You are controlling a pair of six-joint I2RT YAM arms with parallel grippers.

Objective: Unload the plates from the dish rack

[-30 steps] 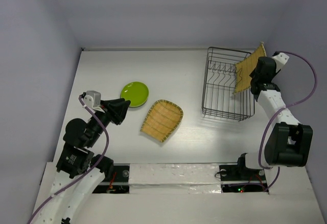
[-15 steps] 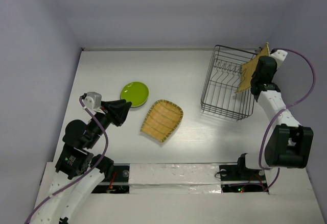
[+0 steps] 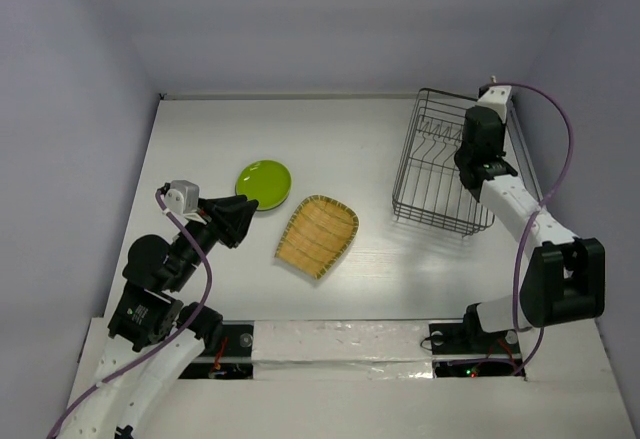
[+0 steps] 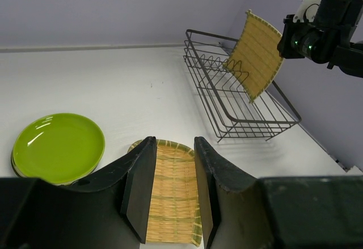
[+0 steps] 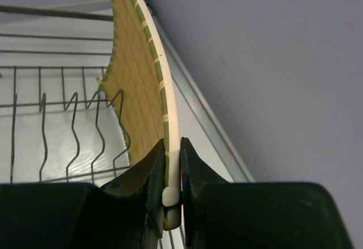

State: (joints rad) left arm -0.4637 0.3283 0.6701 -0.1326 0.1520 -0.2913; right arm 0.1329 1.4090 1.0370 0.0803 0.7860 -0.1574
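Right tool [image 5: 172, 169] clamped on woven plate [image 5: 139, 84] rim, corner low among dish rack [image 4: 238, 104] prongs [image 5: 72, 108]; a snag could drag the rack; left tool [image 4: 173, 147] spread, empty

White table [image 3: 200, 129] bears rack [image 3: 441, 223], green plates [image 3: 264, 183], woven plate [image 3: 317, 235].

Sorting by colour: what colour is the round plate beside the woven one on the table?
The small round plate is lime green; clearest in the left wrist view.
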